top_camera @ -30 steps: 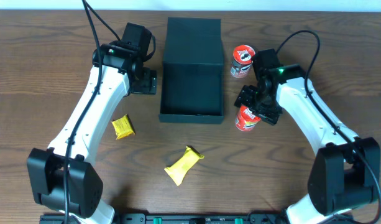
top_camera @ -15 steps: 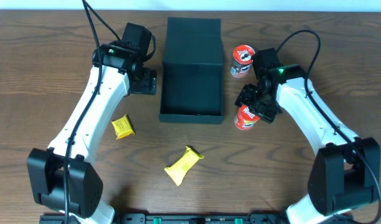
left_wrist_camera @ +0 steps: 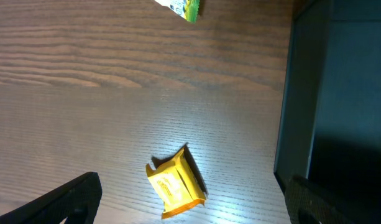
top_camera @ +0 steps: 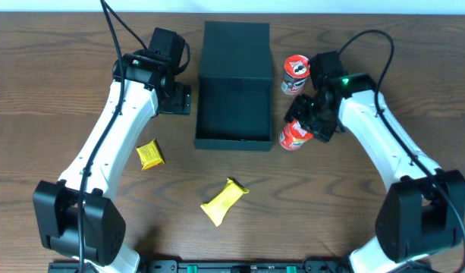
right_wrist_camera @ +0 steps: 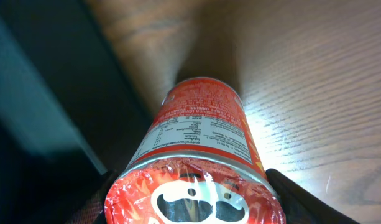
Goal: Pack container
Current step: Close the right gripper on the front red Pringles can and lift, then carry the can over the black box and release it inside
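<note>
The dark teal-black square rigid box with a hinged flap lid (top_camera: 234, 106) lies open, its lid folded back on the far side. It looks stiff, light and smooth-walled, best taken by pinching a thin wall at the rim. Just right of the box's near corner, the right gripper (top_camera: 308, 123) clasps a tilted red cylindrical snack can (top_camera: 293, 137). The left gripper (top_camera: 179, 98) hangs spread wide and empty beside the box's left wall.

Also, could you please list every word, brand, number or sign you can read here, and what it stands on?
No text is legible.
tilted red can: white panel of fine print, too small to read; moustached face mark on top.
upright red can: face mark only, no legible word.
square yellow packet: print blurred.
long yellow packet: too small.
container: no marking visible.
</note>
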You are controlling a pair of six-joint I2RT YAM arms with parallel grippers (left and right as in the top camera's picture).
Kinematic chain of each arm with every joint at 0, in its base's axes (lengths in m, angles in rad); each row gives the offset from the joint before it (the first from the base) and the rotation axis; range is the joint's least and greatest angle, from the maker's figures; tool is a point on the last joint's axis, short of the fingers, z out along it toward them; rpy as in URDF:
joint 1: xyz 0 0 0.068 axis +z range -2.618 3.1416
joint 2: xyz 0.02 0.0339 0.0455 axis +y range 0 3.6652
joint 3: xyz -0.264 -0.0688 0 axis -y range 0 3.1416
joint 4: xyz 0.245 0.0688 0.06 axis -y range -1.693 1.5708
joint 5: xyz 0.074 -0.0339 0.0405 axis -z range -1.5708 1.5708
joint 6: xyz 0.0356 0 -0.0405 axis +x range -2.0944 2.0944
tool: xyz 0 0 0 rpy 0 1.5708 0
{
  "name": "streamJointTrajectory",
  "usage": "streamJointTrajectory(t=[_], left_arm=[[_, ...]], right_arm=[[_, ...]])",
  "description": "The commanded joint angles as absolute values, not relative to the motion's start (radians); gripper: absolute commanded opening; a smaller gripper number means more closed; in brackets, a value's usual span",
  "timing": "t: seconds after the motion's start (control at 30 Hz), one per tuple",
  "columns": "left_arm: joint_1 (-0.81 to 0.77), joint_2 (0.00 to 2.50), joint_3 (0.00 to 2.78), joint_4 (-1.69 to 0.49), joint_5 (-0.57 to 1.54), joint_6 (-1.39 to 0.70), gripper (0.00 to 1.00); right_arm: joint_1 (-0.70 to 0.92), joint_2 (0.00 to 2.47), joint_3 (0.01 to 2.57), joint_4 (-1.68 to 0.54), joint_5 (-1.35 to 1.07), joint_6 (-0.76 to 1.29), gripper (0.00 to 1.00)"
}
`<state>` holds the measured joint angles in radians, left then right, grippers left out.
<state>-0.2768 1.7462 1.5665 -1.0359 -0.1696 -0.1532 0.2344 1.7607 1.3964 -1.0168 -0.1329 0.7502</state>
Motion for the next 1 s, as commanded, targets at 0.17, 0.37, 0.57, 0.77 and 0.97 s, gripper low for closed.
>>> streamJointTrajectory(t=[0.17, 0.37, 0.57, 0.77, 0.97], left_arm=[[-0.275, 1.755, 1.579, -1.026, -0.194, -0.153, 0.96], [-0.275, 1.755, 1.579, -1.005, -0.194, -0.154, 0.96], [-0.275, 1.755, 1.579, -1.005, -0.194, -0.153, 0.95], [-0.275, 1.755, 1.579, -1.001, -0.190, -0.154, 0.95], [-0.276, 1.755, 1.579, -1.001, -0.191, -0.154, 0.95]], right_arm=[[0.251, 1.763, 1.586, -1.082, -0.144, 0.719, 0.65], [0.266, 1.763, 1.652, -1.103, -0.136, 0.701, 0.66], [0.285, 1.763, 1.675, -1.113, -0.245, 0.702, 0.67], [0.329, 1.763, 1.675, -1.046, -0.362, 0.702, 0.70], [0.387, 1.776, 1.671, -1.036, -0.408, 0.741, 0.71]])
